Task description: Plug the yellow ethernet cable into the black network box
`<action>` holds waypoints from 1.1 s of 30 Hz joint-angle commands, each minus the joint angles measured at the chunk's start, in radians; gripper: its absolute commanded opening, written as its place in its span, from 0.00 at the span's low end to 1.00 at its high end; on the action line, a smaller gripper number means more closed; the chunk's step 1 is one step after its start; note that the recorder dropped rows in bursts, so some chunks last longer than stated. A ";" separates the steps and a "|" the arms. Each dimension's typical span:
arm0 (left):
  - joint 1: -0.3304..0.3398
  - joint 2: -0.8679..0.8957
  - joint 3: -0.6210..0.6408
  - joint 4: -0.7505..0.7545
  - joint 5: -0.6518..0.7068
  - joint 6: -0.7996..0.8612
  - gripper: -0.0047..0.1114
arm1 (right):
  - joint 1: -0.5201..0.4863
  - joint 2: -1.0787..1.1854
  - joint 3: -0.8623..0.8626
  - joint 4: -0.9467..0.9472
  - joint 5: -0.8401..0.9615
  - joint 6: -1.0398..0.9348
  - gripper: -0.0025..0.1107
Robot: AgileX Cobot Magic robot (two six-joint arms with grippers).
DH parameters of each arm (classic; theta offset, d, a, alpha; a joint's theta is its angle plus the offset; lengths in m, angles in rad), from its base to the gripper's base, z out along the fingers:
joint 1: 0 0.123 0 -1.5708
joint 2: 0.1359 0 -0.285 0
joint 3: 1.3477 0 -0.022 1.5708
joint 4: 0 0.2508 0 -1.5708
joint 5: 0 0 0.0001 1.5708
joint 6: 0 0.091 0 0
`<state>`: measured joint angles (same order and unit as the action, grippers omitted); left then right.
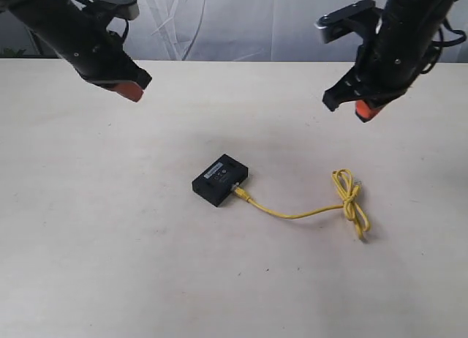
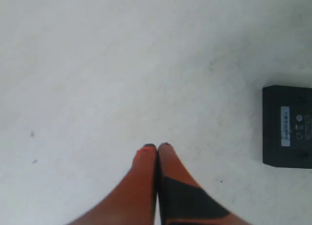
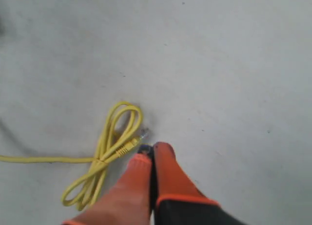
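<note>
Yellow ethernet cable (image 1: 307,212) lies on pale table (image 1: 110,265). One plug meets black network box (image 1: 220,180) at its 4 o'clock edge, seen in exterior view only. Knotted bundle sits at 3 o'clock from box. Left gripper (image 1: 131,89) hangs at 10 o'clock, right gripper (image 1: 365,110) at 2 o'clock, both off table. Left wrist view: jaws pressed together, box label visible. Right wrist view: jaws together, holding nothing, bundle and free clear plug just beside tips.
</note>
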<state>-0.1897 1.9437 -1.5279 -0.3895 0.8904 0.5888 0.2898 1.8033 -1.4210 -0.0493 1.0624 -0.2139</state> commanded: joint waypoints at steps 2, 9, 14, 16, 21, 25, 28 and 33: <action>0.000 -0.093 0.022 0.116 0.059 -0.093 0.04 | -0.086 -0.111 0.096 0.018 -0.076 0.033 0.01; 0.000 -0.234 0.110 0.118 0.030 -0.111 0.04 | -0.149 -0.265 0.235 0.036 -0.184 0.040 0.01; 0.000 -0.337 0.192 0.121 -0.017 -0.119 0.04 | -0.190 -0.346 0.299 0.036 -0.210 0.052 0.01; 0.000 -0.386 0.233 0.121 -0.042 -0.119 0.04 | -0.207 -0.373 0.316 0.036 -0.212 0.052 0.01; 0.000 -0.498 0.328 0.126 -0.087 -0.119 0.04 | -0.224 -0.439 0.361 0.039 -0.237 0.059 0.01; 0.000 -0.574 0.392 0.131 -0.107 -0.119 0.04 | -0.224 -0.492 0.421 0.039 -0.308 0.117 0.01; 0.000 -0.632 0.428 0.131 -0.125 -0.119 0.04 | -0.224 -0.546 0.466 0.039 -0.366 0.122 0.01; 0.000 -0.742 0.484 0.133 -0.151 -0.122 0.04 | -0.224 -0.634 0.522 0.039 -0.424 0.139 0.01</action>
<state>-0.1897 1.2602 -1.0707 -0.2592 0.7596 0.4746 0.0728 1.2171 -0.9263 -0.0121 0.6866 -0.0893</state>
